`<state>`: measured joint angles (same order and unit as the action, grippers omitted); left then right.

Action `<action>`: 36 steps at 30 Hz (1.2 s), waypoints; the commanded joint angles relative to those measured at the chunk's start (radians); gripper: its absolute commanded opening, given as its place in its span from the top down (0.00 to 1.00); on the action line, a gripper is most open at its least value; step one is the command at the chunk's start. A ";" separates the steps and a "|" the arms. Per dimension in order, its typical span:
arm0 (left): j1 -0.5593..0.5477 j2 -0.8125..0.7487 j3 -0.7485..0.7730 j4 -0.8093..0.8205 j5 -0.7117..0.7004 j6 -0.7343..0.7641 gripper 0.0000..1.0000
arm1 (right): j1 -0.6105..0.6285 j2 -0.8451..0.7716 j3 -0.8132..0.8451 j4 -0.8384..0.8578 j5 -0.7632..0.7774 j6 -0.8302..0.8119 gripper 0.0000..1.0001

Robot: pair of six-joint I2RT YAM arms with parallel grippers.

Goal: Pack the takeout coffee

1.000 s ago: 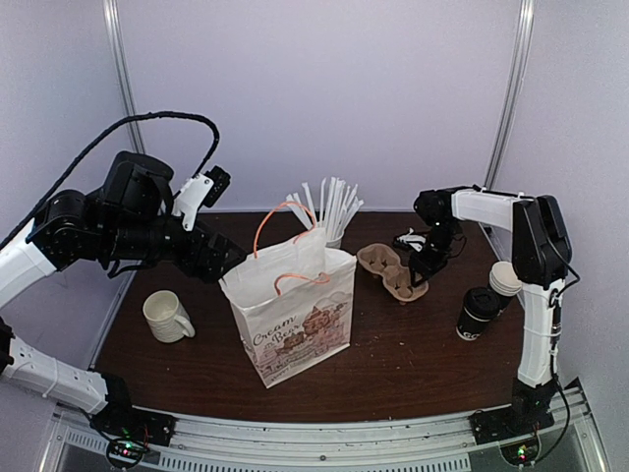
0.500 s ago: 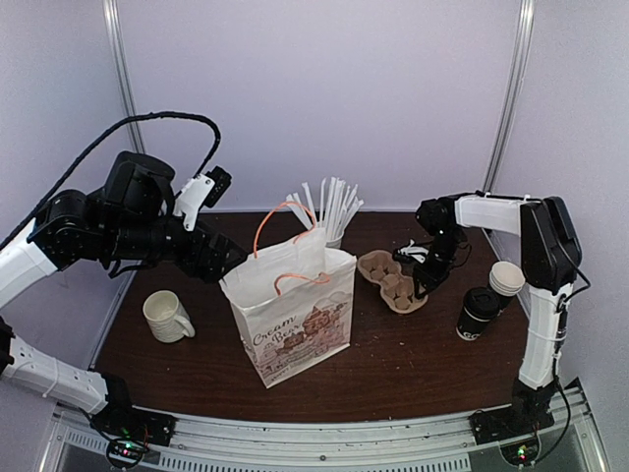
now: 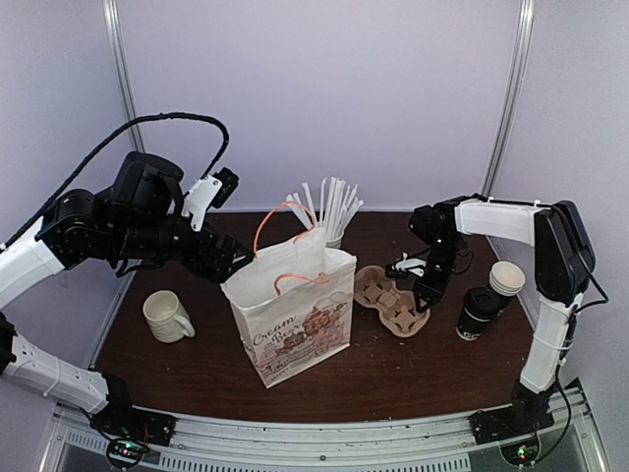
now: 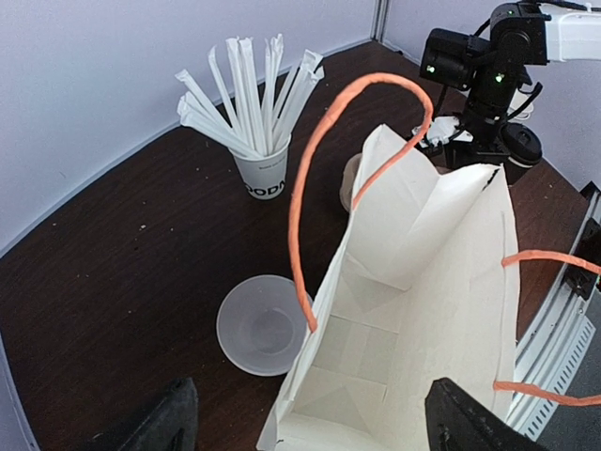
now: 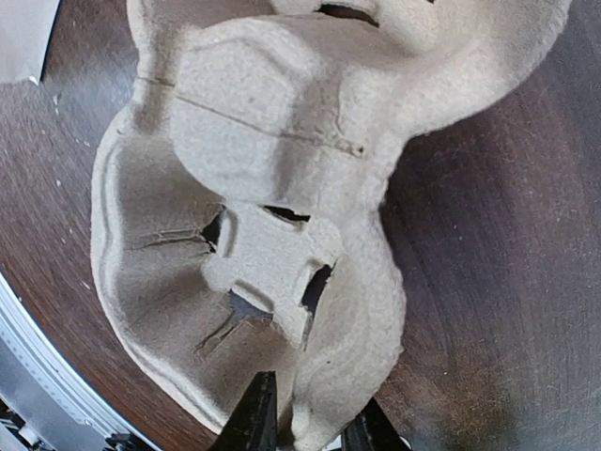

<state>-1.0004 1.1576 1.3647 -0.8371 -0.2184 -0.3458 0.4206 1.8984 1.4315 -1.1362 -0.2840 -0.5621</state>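
Packing has barely begun: your black coffee cup (image 3: 479, 313) stands on the surface (image 3: 413, 364) at the right, well apart from the paper bag (image 3: 295, 315), which holds nothing yet. Your right tool (image 5: 315, 425), its arm reaching inward and angled down, pinches the rim of the cardboard cup carrier (image 3: 390, 300). Your left tool (image 3: 228, 264) hovers at the bag's mouth, spread wide.

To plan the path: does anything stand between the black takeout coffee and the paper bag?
Yes. The cardboard cup carrier lies between the takeout coffee and the paper bag, its rim pinched by the right fingers.
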 commanded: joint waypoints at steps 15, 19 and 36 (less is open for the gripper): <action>0.002 -0.049 -0.002 0.026 -0.015 -0.001 0.13 | 0.015 -0.161 0.027 0.068 -0.095 0.081 0.54; 0.002 -0.047 0.001 0.024 -0.027 -0.004 0.13 | 0.059 -0.168 -0.030 0.158 -0.098 0.160 0.56; 0.003 -0.028 0.002 0.024 -0.024 -0.021 0.13 | 0.133 0.022 0.056 0.154 0.024 0.294 0.58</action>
<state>-1.0004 1.1358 1.3647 -0.8379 -0.2314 -0.3569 0.5488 1.8988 1.4433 -0.9836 -0.3069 -0.2981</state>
